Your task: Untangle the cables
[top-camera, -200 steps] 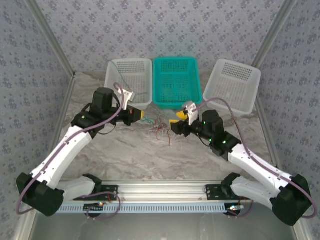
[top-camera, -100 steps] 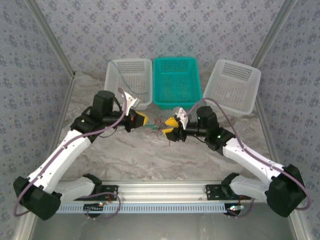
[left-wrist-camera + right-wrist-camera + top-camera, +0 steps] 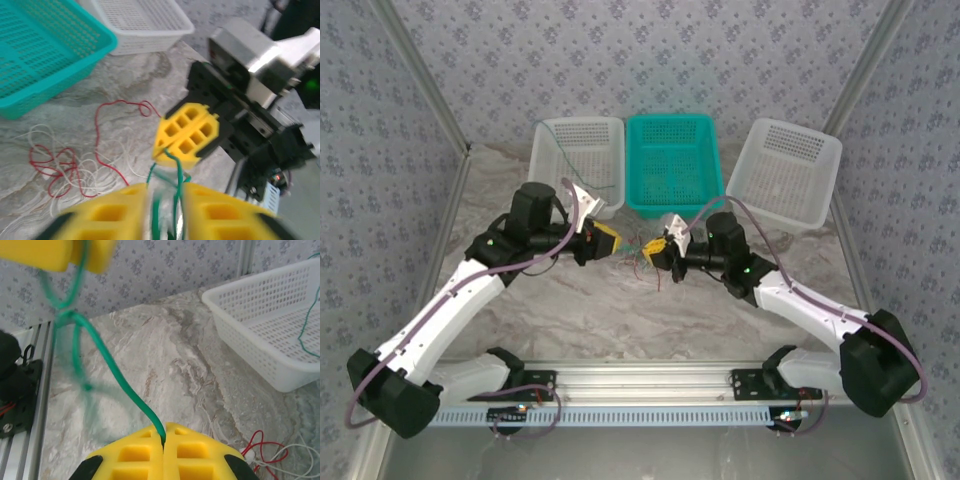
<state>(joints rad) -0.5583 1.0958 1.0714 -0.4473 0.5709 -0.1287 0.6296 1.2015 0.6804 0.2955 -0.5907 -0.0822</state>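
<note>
Cables (image 3: 638, 252) sat mid-table, just near of teal basket (image 3: 675, 207).
Green cable (image 3: 120, 395) ran left-right between grippers: right gripper (image 3: 164, 440) clamped on it, left gripper (image 3: 165, 200) fingers slightly apart around it.

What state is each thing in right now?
left gripper, open, jaws loosely around the green cable.
right gripper, shut on the green cable.
green cable, off the table, strung between the grippers.
red and white cables, tangled on the table.
left white basket, upright, holds a second green cable.
teal basket, upright, looks empty.
right white basket, turned at an angle, looks empty.
</note>
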